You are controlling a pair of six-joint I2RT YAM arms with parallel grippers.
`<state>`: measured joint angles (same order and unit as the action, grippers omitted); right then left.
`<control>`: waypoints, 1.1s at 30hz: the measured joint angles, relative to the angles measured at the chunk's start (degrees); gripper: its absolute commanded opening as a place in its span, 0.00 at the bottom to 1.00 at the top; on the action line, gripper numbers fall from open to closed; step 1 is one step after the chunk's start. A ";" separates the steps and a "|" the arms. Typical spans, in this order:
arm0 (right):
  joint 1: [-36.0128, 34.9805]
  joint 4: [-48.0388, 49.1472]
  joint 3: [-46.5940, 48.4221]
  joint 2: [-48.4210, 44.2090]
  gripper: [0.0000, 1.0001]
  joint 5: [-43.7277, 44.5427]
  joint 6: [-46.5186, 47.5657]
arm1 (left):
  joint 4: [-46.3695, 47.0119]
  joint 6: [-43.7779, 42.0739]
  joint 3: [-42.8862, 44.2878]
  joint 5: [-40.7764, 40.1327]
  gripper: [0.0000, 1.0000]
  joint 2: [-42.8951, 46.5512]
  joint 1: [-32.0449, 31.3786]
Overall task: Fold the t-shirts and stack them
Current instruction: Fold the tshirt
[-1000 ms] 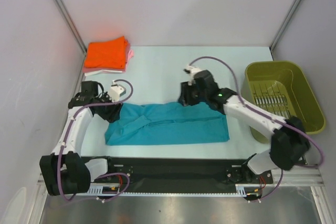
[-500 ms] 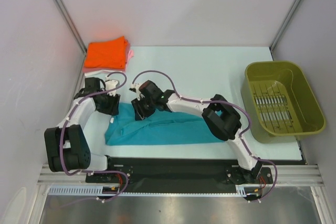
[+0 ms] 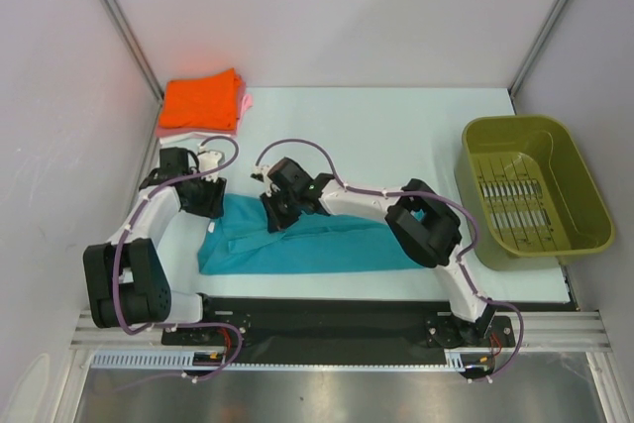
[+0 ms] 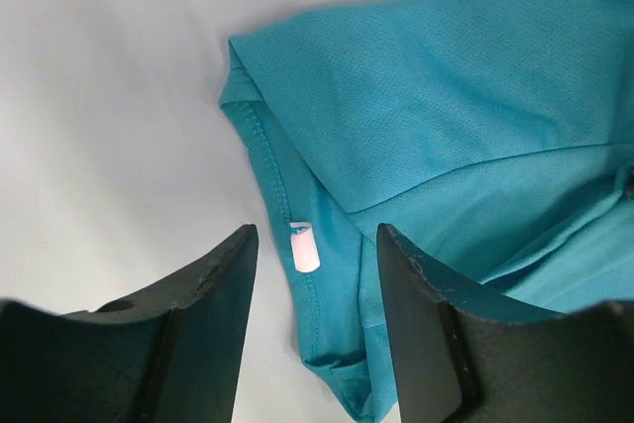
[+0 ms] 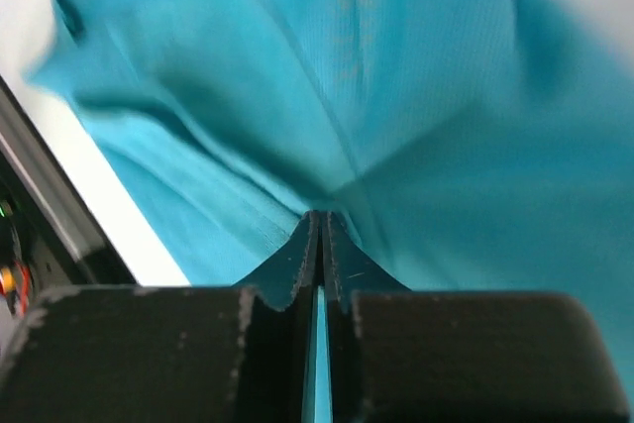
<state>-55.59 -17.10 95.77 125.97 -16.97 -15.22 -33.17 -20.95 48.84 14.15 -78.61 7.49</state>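
Teal t-shirt [image 3: 317, 250]: long, creased, folded strip

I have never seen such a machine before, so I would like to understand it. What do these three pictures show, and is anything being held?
These are two robot arms fixed at the near edge of a table. Each ends in a two-finger gripper. The wide picture comes from a camera above, and the two close ones come from cameras on the wrists. On the table lie a teal t-shirt, a folded stack with an orange t-shirt on top, and an olive-green basket. The right gripper is shut and pinches the teal cloth. The left gripper is open over the shirt's hem and holds nothing.
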 measured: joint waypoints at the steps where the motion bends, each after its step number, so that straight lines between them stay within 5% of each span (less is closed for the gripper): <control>1: -0.15 0.04 -1.88 -1.03 0.07 -0.04 0.09 | 0.00 -0.04 0.00 0.02 0.57 0.22 0.00; 10: -4.61 -0.76 -12.31 -9.73 0.30 -0.04 1.27 | -0.92 -0.79 0.00 1.44 0.57 1.46 0.00; 22: -4.96 -1.14 -17.90 -17.16 0.36 -0.76 2.60 | -8.52 -5.46 0.17 10.03 0.51 1.81 -1.22; 33: -2.89 9.05 -19.87 -18.69 0.43 10.32 -6.23 | -12.79 -15.21 -3.98 8.24 0.56 5.60 -3.50</control>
<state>-58.48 -8.05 75.90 107.28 -6.66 -21.45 -45.95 -36.16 44.86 22.39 -73.01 3.99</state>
